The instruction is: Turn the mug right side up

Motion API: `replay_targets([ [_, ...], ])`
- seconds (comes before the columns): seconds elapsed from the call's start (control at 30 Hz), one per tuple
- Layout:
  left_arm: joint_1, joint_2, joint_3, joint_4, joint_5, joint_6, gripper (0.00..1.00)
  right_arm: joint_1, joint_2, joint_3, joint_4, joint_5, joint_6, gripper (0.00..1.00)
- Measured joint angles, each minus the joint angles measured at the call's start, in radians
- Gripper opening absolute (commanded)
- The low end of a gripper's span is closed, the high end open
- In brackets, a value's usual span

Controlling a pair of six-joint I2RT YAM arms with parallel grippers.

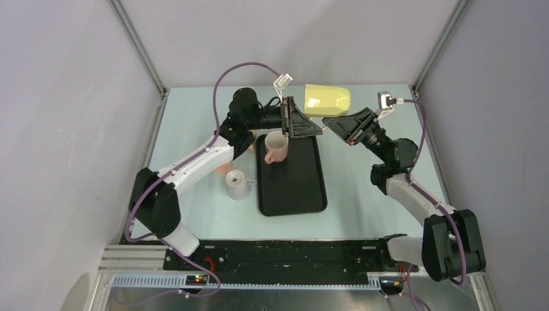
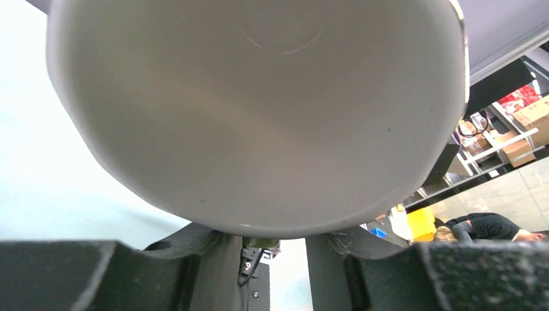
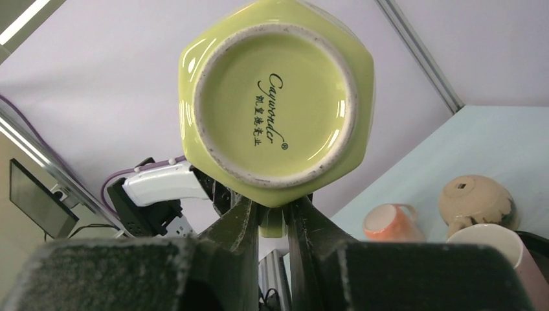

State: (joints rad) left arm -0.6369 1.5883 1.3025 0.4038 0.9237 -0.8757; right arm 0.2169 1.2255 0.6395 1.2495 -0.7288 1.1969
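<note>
Mug (image 1: 327,100) in pale yellow-green hangs on its side in the air over the far end of the bench (image 1: 362,188), between the two arms and clear of everything below. The right end effector (image 3: 272,223) is closed on it: the right wrist view shows the two fingers pressed in on a green stub under the body, the handle by the look of it, with no gap on either side. The left end effector (image 2: 272,243) is part-way open. Its fingers stand apart just under the mug's lower rim with the mug's green handle between them, and whether they touch the rim cannot be told.

The mug's long axis runs near level, left to right across the overhead view. Its mouth faces the left arm, so the white inside fills the left wrist view. Its base faces the right arm, and the right wrist camera looks straight at the unglazed foot ring and the maker's mark. The handle side is turned toward the right fingers.

Below and nearer the arms, a black tray (image 1: 294,188) lies on the bench with a pink mug (image 1: 276,148) standing mouth up at its far left corner. A pale cup (image 1: 237,183) sits just left of the tray.
</note>
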Motion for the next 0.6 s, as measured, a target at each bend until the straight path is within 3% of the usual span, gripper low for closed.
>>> replay_targets([
  [0.17, 0.002, 0.002, -0.018, 0.035, -0.001, -0.038, 0.30, 0.014, 0.013, -0.005, 0.019, 0.025, -0.029, 0.00],
  [0.33, 0.013, 0.002, -0.034, 0.063, 0.000, -0.040, 0.02, 0.030, 0.013, -0.016, 0.022, 0.046, -0.046, 0.00],
  [0.6, 0.025, 0.002, -0.067, 0.095, 0.005, -0.041, 0.00, 0.041, 0.012, -0.024, -0.005, 0.052, -0.074, 0.00],
])
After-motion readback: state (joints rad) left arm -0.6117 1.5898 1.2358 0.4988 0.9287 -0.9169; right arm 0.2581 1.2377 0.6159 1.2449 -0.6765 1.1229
